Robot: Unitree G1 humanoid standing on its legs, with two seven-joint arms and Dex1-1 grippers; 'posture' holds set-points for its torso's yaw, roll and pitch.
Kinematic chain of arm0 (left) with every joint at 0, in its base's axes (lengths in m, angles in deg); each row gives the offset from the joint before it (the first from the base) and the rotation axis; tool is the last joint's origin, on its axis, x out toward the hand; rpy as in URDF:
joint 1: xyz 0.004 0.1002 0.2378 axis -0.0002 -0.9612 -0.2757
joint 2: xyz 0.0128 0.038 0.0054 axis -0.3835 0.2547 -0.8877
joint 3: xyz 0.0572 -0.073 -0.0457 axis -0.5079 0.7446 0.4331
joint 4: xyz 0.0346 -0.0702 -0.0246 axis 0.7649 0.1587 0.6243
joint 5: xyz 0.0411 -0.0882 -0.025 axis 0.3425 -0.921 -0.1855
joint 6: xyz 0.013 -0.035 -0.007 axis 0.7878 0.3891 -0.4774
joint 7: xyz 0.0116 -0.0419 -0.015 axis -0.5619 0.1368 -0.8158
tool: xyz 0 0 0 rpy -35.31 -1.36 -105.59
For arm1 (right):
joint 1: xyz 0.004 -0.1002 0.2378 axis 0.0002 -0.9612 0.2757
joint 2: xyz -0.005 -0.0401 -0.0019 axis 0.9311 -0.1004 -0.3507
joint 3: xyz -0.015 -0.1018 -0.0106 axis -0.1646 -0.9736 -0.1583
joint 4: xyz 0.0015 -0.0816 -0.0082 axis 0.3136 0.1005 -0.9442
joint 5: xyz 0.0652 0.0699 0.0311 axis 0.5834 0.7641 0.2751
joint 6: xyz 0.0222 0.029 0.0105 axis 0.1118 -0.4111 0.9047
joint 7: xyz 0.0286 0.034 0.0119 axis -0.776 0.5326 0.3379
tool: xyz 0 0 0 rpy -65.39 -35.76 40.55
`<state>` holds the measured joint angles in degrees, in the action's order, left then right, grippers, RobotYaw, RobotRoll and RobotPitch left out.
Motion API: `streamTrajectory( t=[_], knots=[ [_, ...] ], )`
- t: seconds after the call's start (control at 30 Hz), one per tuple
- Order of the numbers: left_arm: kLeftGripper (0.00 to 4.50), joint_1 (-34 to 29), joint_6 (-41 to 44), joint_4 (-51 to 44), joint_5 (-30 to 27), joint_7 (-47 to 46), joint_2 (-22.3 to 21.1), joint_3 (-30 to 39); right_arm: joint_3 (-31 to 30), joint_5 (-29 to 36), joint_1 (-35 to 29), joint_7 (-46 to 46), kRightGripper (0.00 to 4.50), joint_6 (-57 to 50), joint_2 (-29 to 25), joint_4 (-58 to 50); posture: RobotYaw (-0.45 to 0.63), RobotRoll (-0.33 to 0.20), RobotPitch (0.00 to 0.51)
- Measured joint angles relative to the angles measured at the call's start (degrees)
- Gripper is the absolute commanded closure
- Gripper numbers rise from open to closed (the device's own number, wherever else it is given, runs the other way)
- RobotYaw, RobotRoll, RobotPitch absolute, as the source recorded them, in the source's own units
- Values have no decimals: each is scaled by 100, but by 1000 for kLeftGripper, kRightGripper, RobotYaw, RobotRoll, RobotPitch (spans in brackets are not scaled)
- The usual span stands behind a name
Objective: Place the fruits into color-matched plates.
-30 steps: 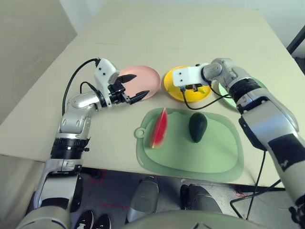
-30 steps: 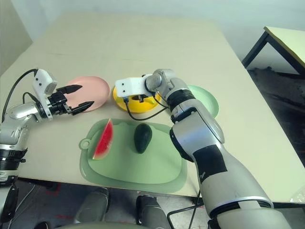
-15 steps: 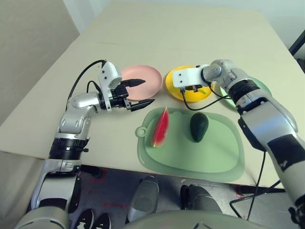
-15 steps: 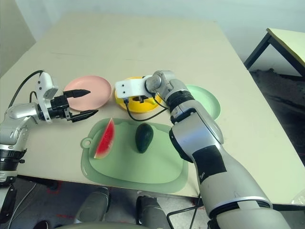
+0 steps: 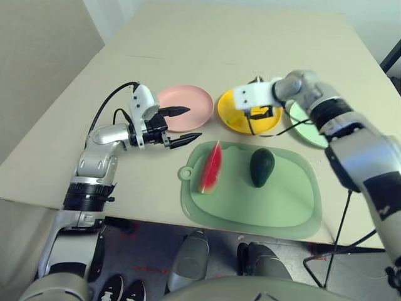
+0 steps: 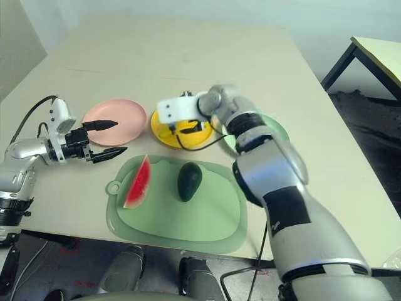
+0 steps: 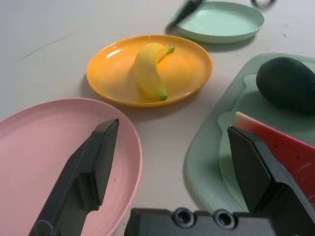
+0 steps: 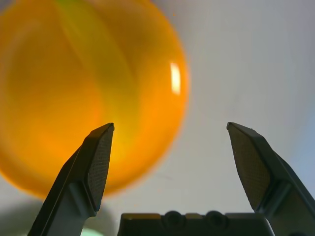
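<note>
The yellow banana (image 7: pixel 150 71) lies in the yellow plate (image 5: pixel 238 116). My right gripper (image 8: pixel 170 128) hovers open just above that plate with nothing between its fingers. The red watermelon wedge (image 5: pixel 211 168) and the dark green avocado (image 5: pixel 261 167) rest on the pale green mat (image 5: pixel 250 204). Between the pink plate (image 5: pixel 194 100) and the mat's left corner, my left gripper (image 5: pixel 185 124) stands open and empty, pointing toward the yellow plate. The mint green plate (image 7: pixel 221 19) sits right of the yellow one, partly behind my right forearm.
The three plates stand in a row behind the mat, which has a handle hole (image 5: pixel 184 174) at its left end. A black cable (image 5: pixel 276 128) hangs from my right wrist across the yellow plate. Bare tabletop (image 5: pixel 238 44) stretches beyond the plates.
My right gripper has opened and lifted off the yellow plate, leaving the banana in it. My left gripper has shifted a little toward the mat.
</note>
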<state>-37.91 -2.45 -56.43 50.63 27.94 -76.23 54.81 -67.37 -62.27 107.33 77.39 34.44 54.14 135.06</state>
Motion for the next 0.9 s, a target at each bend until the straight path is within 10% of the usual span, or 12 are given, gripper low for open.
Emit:
streamTrajectory(
  t=[0.17,0.43,0.9],
  knots=[
    [0,158,-202,183,-29,375,-88,-2,14,559,-75,1823,30,635,-484,-1127,236,0,127],
    [0,181,-191,186,-287,1375,-281,-111,-484,2487,-2492,3704,30,-598,-2190,-5728,207,0,136],
    [0,273,-38,26,-387,1707,-275,-228,-514,2382,-2905,3564,30,-1404,-1737,-6892,211,0,134]
  ],
)
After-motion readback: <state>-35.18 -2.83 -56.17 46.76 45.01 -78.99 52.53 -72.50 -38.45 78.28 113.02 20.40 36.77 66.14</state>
